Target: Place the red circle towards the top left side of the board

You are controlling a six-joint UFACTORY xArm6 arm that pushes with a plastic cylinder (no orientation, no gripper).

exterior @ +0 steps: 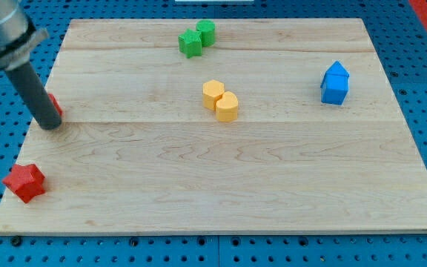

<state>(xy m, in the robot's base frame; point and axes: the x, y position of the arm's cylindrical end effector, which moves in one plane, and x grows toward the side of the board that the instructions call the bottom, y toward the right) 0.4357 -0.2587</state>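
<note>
Leaning in from the view's top left, with my tip (50,123) pressed against the board (221,185) at its left edge. Found the red circle (55,106) touching the rod on its right, mostly hidden behind it, only a sliver showing, shape barely readable. Lay just above and right of the tip, so a push toward the view's top seemed called for. Bare rod, nothing pinched. Red star (25,182) sat well below, near the lower left corner.
</note>
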